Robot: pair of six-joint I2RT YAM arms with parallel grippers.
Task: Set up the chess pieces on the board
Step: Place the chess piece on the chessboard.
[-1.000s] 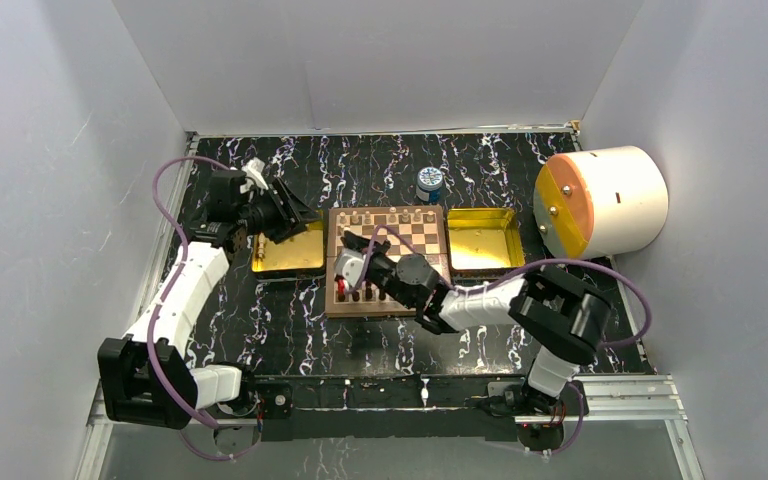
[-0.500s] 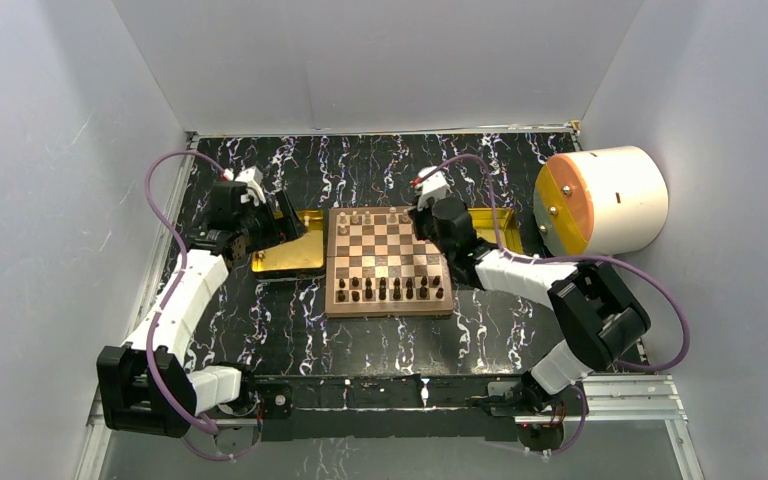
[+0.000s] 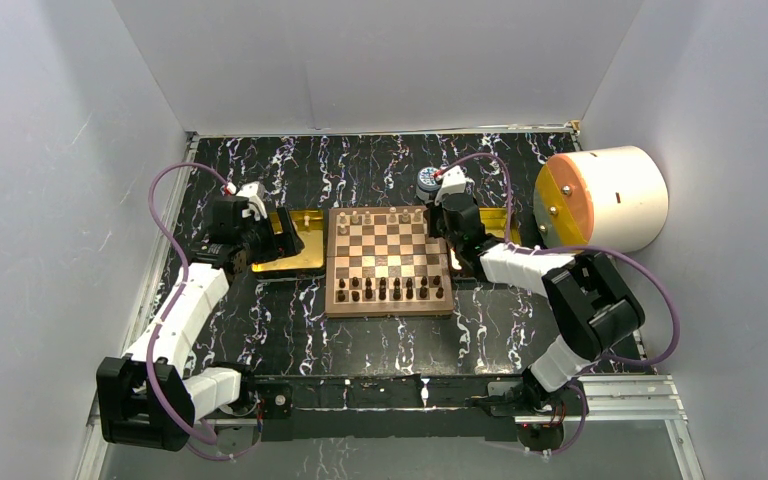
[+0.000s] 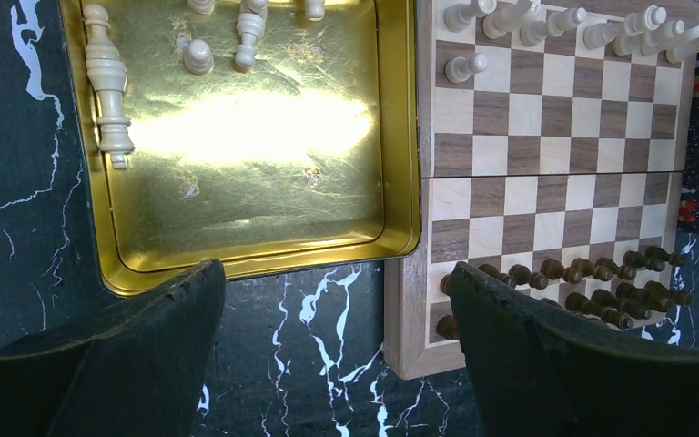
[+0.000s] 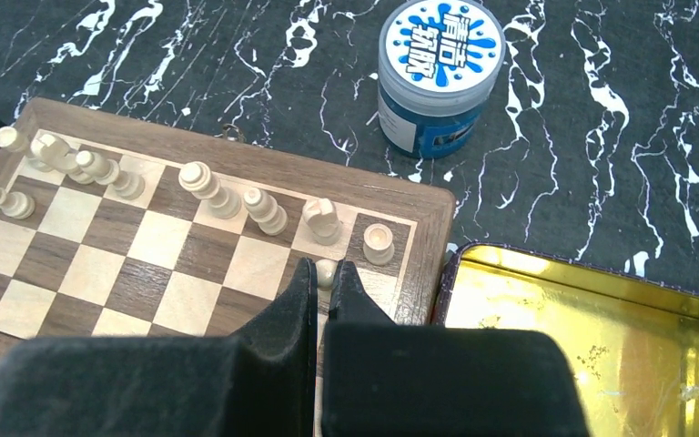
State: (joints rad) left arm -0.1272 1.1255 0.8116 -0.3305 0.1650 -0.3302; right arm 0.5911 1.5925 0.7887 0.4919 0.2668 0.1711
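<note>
At the far right corner of the board, right gripper pinches a pale pawn in the second row: best lowered straight, freed only once seated; left gripper spread wide over tray.

The board lies on the bench between the left tray and right tray, a jar behind its far right corner; chess pieces lie in the left tray and along the board's far edge

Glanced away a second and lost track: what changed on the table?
The right tool swung from the left side of the board to its far-right corner, where it pinches a cream pawn. The left tool, open, edged slightly nearer over the gold tray. The board and jar stayed put.
</note>
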